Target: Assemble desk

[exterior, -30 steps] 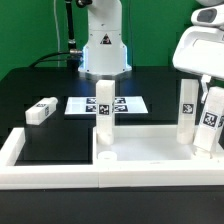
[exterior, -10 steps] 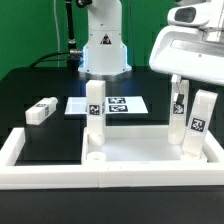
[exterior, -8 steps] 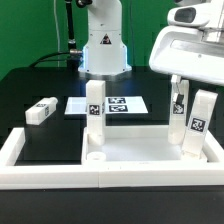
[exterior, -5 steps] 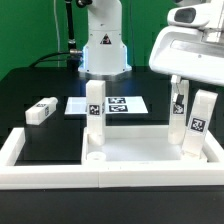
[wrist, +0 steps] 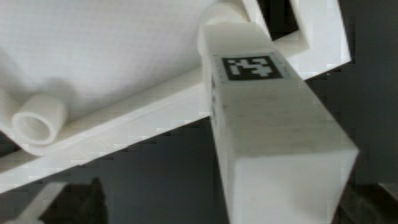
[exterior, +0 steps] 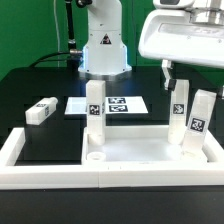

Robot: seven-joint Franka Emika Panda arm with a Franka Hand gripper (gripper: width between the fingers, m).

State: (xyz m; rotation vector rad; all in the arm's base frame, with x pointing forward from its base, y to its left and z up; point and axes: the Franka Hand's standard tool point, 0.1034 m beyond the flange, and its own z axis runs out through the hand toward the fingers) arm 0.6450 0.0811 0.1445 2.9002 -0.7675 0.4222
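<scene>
We are raising the gripper away from the upright leg, drifting toward the exterior view's left.

You are looking along a white block leg that fills much of the picture, close to the lens and slightly soft. One black-and-white square tag sits on the face turned to you, near the leg's far end. Behind the leg lies the white tabletop, and its raised edge runs diagonally, passing behind the leg. A short round white stub sits just beside that edge, apart from the leg. Dark bench shows on the near side of the edge. The end effector appears only as two dark, blurred fingers, spread wide, one on either side of the leg's near end. You cannot tell whether they touch it.
</scene>
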